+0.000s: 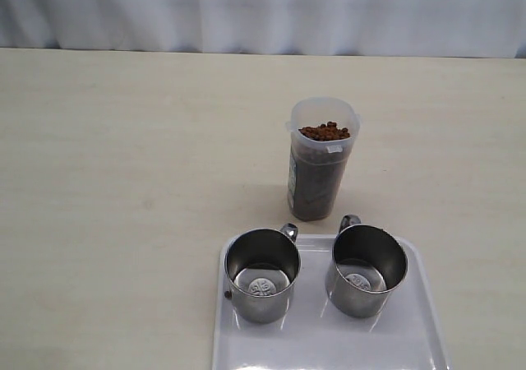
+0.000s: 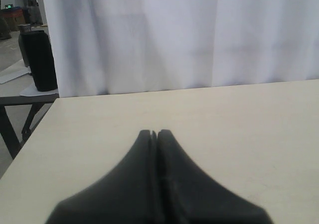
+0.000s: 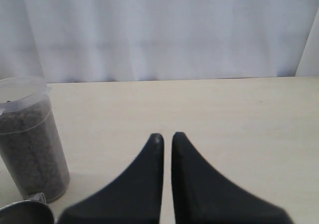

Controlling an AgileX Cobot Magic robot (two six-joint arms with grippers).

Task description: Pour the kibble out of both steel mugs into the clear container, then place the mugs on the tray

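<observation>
Over on the left, the left gripper point(image 2: 153, 133) hangs above the bare table point(image 1: 123, 181), its two black fingers pressed flat together with nothing between them.

Next comes the tray point(image 1: 316, 341) at the near edge, with the left steel mug point(image 1: 262, 274) standing upright on it. The mug is empty and the stamped mark in its bottom shows. I'd judge it light and rigid but slick. The loop handle at its far side or a pinch over the rim wall looks like the safest hold.

Just beyond the tray, between the two mugs, stands the clear container point(image 1: 322, 160), filled almost to the lip with kibble point(image 1: 325, 131). It looks the heaviest thing here, tall and smooth. Its thin plastic may give under a squeeze, so I'd take it low around the body. The pellets are loose and would spill if it tipped.

The right steel mug point(image 1: 367, 270) stands upright and empty on the tray, apart from its twin, with its handle towards the container.

On the right, the right gripper point(image 3: 164, 137) is closed down to a sliver and holds nothing. The container is off to one side of it.
</observation>
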